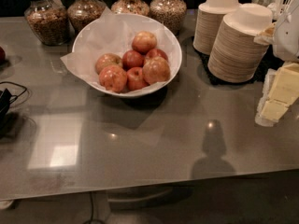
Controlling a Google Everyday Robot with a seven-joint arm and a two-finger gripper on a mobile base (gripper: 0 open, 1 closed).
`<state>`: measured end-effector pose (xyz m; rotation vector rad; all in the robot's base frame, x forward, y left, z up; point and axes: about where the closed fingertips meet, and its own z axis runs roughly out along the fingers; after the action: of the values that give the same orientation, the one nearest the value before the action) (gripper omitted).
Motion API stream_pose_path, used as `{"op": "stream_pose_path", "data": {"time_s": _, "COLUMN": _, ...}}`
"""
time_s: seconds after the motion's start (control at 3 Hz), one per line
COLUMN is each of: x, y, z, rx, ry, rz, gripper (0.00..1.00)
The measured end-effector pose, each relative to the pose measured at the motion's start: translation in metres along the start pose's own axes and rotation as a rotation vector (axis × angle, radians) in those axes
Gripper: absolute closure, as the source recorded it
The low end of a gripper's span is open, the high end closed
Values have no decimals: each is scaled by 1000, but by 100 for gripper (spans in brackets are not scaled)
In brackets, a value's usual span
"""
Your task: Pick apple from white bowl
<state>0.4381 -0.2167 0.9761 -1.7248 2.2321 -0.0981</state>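
The white bowl (174, 50) stands at the back middle of the grey table, lined with crinkled white paper (105, 34). It holds several apples. A large orange-yellow apple streaked red (156, 70) lies at the bowl's front right, with similar ones beside it and smaller deep-red apples (132, 59) in the middle. My gripper (287, 31) shows only as a white shape with a pale yellow finger at the right edge of the view, far to the right of the bowl and above the table.
Glass jars of grains (46, 18) line the back edge. Two stacks of off-white disposable bowls (236, 43) stand right of the white bowl. The pale yellow pieces at the right edge are part of my gripper. Black cables (7, 99) lie at the left edge.
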Motion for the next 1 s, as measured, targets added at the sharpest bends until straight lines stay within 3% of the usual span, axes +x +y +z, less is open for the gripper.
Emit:
{"op": "stream_pose_path", "data": {"time_s": 0.33, "x": 0, "y": 0, "z": 0, "rx": 0, "ry": 0, "rz": 0, "gripper": 0}}
{"op": "stream_pose_path", "data": {"time_s": 0.67, "x": -4, "y": -6, "z": -1, "rx": 6, "ry": -40, "rz": 5, "gripper": 0}}
{"op": "stream_pose_path", "data": {"time_s": 1.0, "x": -15, "y": -30, "z": -1, "rx": 22, "ry": -182, "rz": 32, "gripper": 0}}
